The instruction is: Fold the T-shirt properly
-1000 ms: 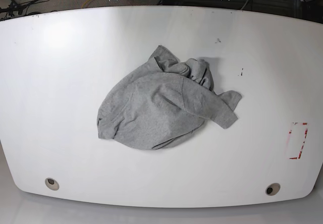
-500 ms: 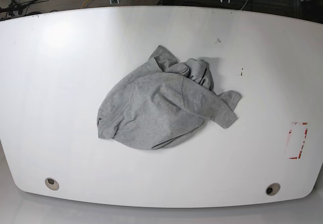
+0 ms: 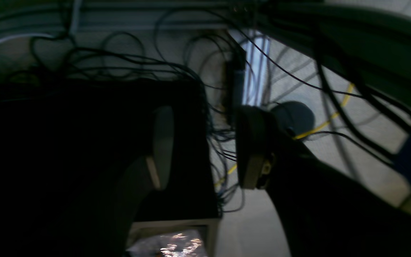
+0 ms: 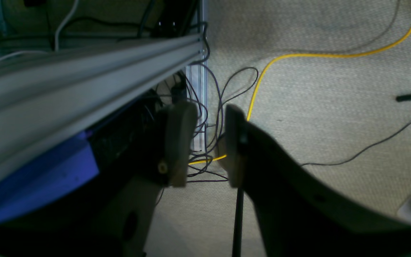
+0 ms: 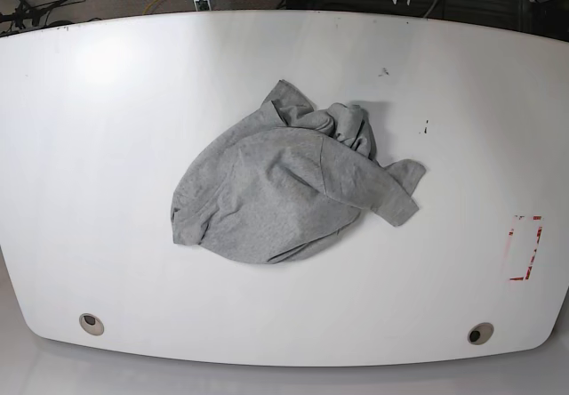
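Nothing on the table (image 5: 107, 146) is shifting since the earlier frames: the T-shirt (image 5: 284, 190) is lying crumpled mid-table, untouched. The left hand (image 3: 203, 146) and right hand (image 4: 209, 142) are hanging parted and empty beyond the far edge. Folding is not yet starting; next comes reaching in and spreading the cloth flat.

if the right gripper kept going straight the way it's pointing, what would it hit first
Probably the loose dark cables lying between the right gripper tips, then the carpet floor. Depth is hard to judge. The T-shirt isn't in that line.

Grey T-shirt (image 5: 280, 190) lies crumpled mid-table; one sleeve sticks out
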{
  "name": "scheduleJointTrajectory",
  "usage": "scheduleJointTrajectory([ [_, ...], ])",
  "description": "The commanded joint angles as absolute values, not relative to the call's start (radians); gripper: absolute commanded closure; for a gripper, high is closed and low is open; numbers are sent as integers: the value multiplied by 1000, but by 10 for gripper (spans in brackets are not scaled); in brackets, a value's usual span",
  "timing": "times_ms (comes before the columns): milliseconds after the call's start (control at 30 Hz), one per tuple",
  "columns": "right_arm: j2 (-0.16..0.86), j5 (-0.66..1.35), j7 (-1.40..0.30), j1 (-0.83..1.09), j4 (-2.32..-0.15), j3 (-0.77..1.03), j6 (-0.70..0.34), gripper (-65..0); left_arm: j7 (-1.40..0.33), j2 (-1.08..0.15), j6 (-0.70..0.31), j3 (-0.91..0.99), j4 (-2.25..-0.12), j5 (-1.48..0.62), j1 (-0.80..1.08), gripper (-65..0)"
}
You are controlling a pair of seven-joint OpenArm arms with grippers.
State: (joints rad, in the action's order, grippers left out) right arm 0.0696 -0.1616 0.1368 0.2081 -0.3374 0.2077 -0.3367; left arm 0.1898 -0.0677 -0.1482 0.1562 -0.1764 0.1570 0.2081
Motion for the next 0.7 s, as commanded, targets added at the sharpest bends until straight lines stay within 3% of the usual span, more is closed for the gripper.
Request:
scheduleJointTrajectory([
  [0,79,-165,145,234,-357,208,-340,-159,246,-70,-145,156,-177,153,236,-261],
  [367,70,-159,139,460,-690,211,-341,-159,515,-74,-145,157,-209,153,372,-258],
  [667,33,-133,82,708,-1061,216,-346,-159,526,-101,-145,157,-631,153,644,-258],
])
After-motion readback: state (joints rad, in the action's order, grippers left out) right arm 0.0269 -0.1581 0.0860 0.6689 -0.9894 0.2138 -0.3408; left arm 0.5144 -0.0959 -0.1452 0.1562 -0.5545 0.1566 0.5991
